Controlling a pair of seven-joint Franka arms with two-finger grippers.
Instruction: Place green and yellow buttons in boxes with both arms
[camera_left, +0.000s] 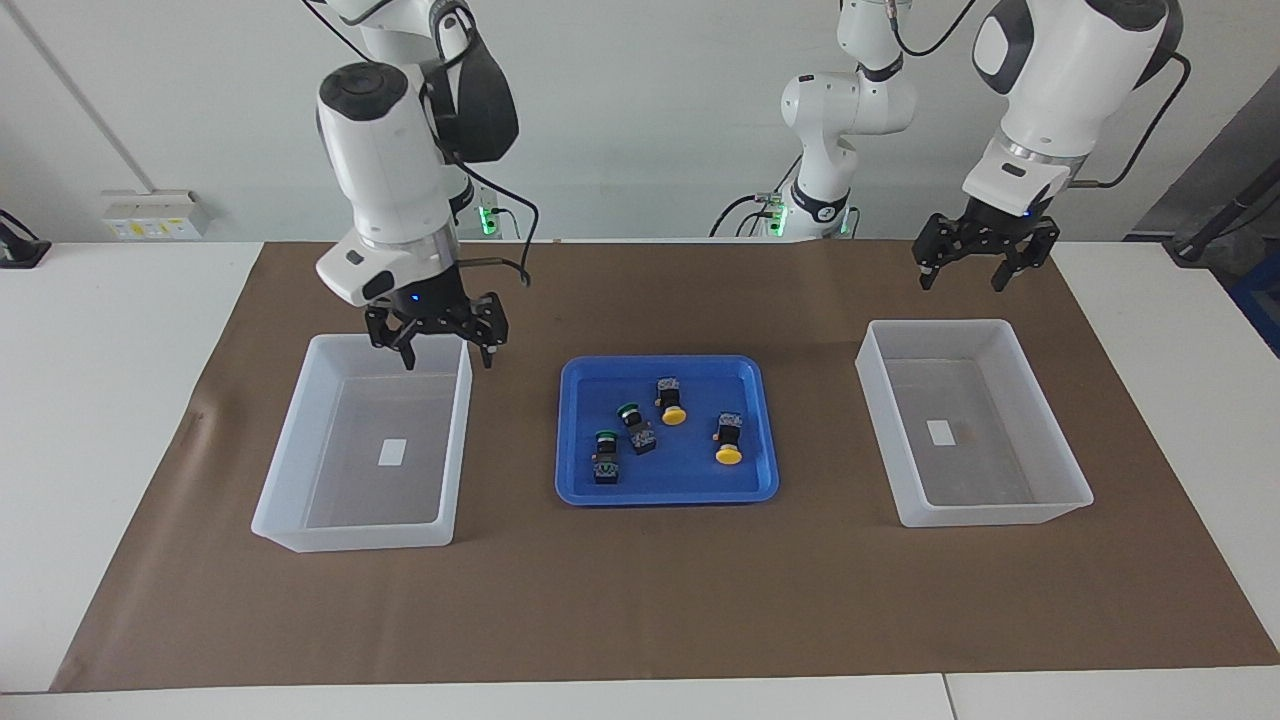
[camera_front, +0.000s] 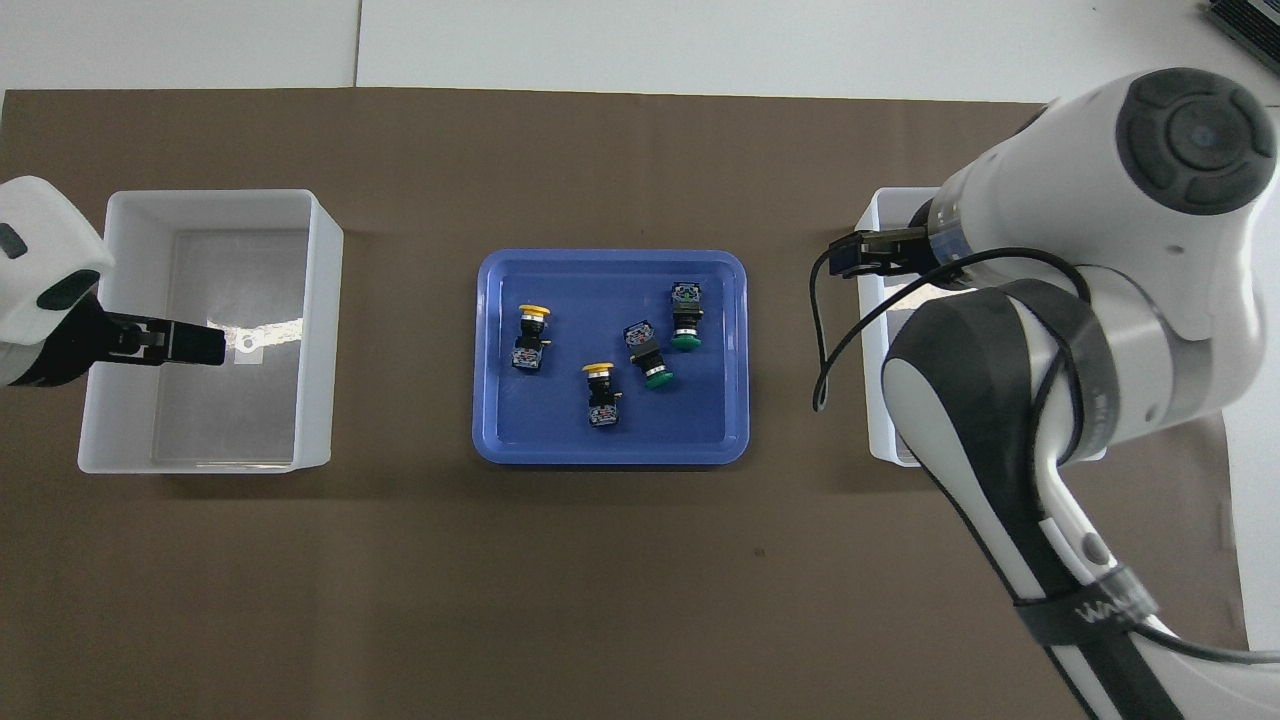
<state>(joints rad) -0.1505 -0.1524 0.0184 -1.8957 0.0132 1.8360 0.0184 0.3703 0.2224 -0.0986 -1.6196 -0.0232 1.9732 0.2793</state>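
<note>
Two green buttons (camera_left: 606, 458) (camera_left: 635, 427) and two yellow buttons (camera_left: 671, 400) (camera_left: 729, 440) lie in the blue tray (camera_left: 580, 490); in the overhead view the green ones (camera_front: 650, 357) (camera_front: 685, 315) and yellow ones (camera_front: 531, 337) (camera_front: 601, 393) show too. A translucent white box (camera_left: 282, 470) stands at the right arm's end, another (camera_left: 880, 410) at the left arm's end. My right gripper (camera_left: 447, 350) hangs open and empty over its box's edge nearest the blue tray. My left gripper (camera_left: 985, 268) is open and empty, raised over its box.
The blue tray (camera_front: 490, 440) lies midway between the two boxes (camera_front: 318, 330) (camera_front: 872, 330) on a brown mat (camera_left: 640, 600). Both boxes hold only a small white label. The right arm's body covers much of its box in the overhead view.
</note>
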